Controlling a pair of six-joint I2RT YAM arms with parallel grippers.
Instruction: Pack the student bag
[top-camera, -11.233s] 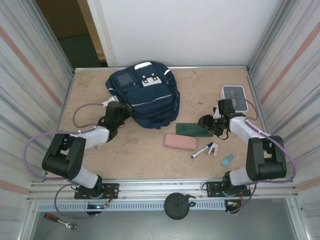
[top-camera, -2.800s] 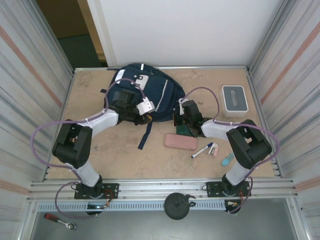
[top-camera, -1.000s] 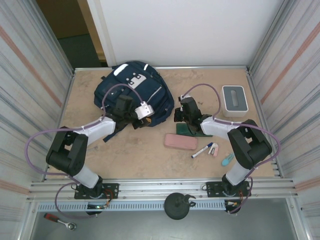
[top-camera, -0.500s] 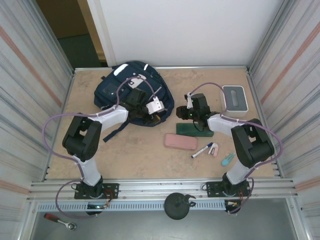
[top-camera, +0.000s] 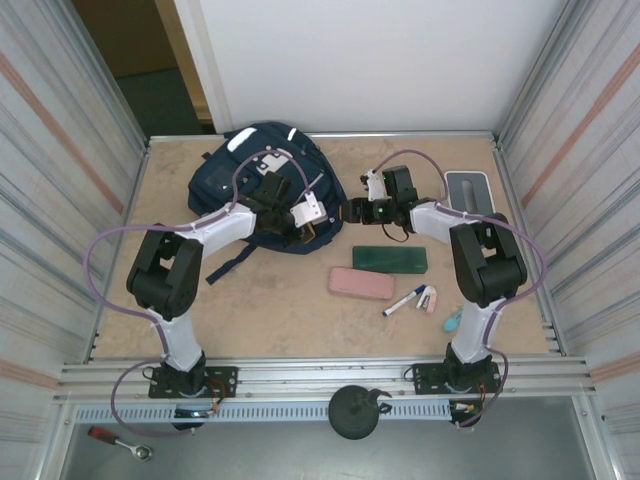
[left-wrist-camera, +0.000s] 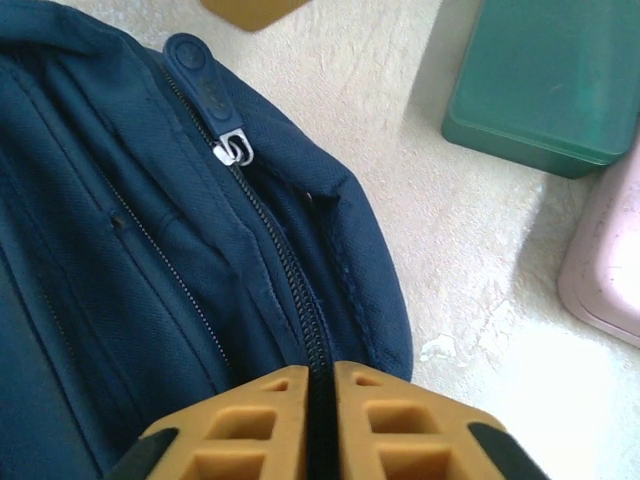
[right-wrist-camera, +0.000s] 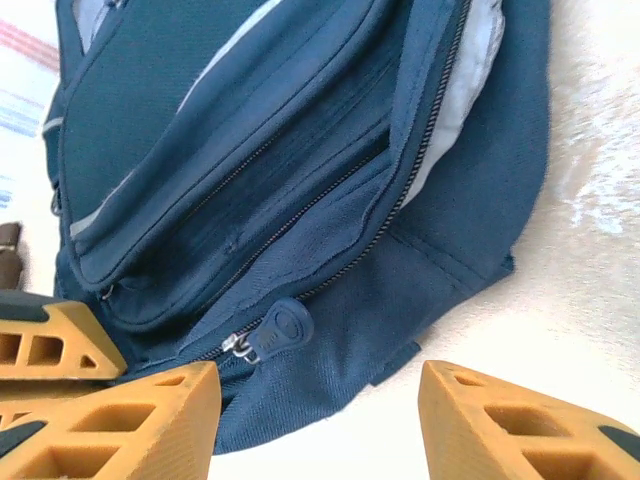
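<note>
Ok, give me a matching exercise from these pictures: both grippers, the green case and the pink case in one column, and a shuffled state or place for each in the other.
Column one:
1. left gripper
2. right gripper
3. green case
4. pink case

Column two:
A. open, facing the student bag's zipper pull
B. on the table, nearer its near edge than the other case
C. shut on the student bag's zipper seam
D. on the table, farther from its near edge than the other case

Pairs: 1-C, 2-A, 3-D, 4-B

No legible text or labels anywhere.
</note>
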